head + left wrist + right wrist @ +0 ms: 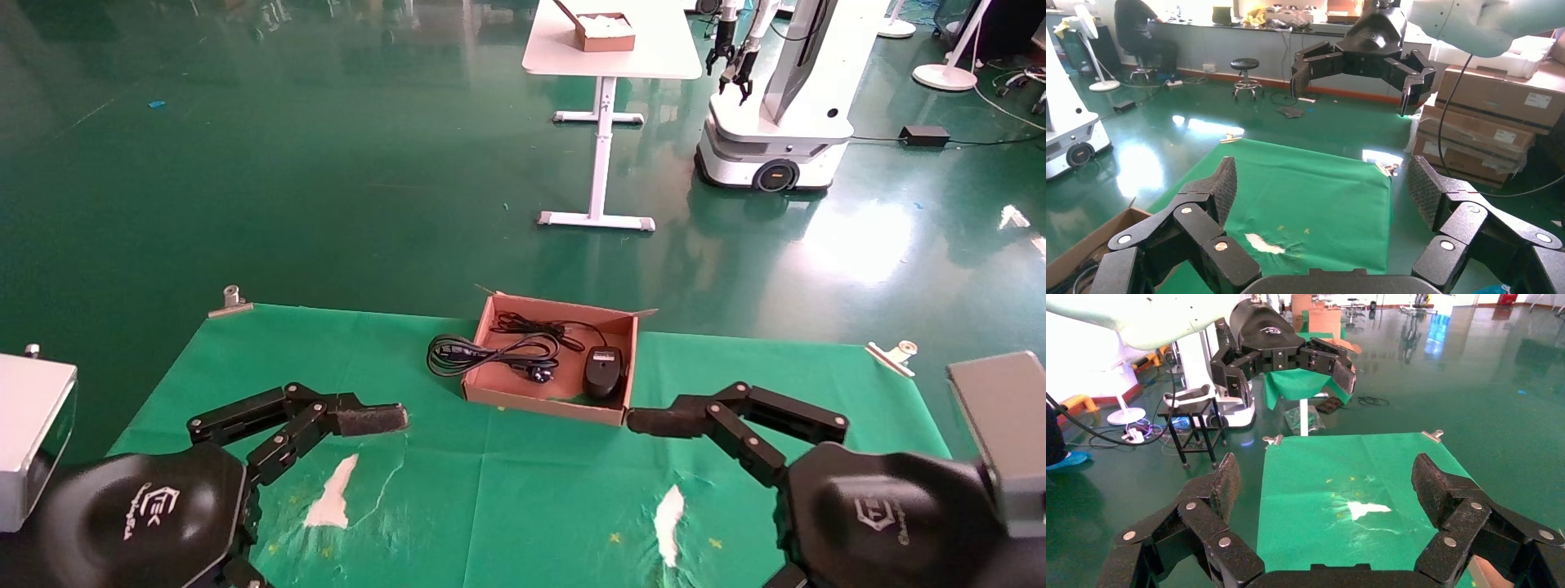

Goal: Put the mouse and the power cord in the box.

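The shallow brown box (541, 401) stands at the middle of the green cloth, near its far edge. The black mouse (603, 371) lies inside at the box's right end, its thin cable coiled toward the back wall. The power cord (482, 356) drapes over the box's left wall: its plug is inside and its loops rest on the cloth outside. My left gripper (384, 418) (1321, 184) hovers open and empty in front of the box to the left. My right gripper (654, 422) (1326, 481) is open and empty by the box's front right corner.
The cloth has white tears (331, 494) (668, 514) in front of me. Metal clips (231, 300) (895, 355) hold its far corners. Grey units (33, 433) (997, 416) flank the table. Beyond stand a white table (613, 57) and another robot (776, 122).
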`<state>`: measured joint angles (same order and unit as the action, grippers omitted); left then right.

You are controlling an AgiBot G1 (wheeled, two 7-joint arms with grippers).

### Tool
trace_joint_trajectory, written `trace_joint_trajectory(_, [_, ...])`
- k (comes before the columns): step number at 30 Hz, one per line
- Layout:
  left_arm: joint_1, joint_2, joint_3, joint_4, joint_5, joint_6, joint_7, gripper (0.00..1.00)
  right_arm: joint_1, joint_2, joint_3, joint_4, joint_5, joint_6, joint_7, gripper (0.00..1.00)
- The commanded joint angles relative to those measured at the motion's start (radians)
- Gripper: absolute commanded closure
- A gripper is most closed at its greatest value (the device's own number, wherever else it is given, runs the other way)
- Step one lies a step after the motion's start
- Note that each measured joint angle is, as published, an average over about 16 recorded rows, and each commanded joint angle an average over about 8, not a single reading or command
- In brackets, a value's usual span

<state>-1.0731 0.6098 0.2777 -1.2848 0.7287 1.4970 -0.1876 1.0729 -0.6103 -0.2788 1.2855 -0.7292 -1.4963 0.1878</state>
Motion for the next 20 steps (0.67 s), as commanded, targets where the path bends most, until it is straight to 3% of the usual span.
trace_joint_trajectory(1, [0.000,0.000,0.000,0.000,0.000,0.000,0.000,0.00,0.001,0.000,0.000,-0.001,0.000,0.000,0.000,0.00])
trace_joint_trajectory(20, [-0.001,0.001,0.001,0.001,0.001,-0.002,0.000,0.00,0.002,-0.001,-0.001,-0.003,-0.002,0.001,-0.001,0.00])
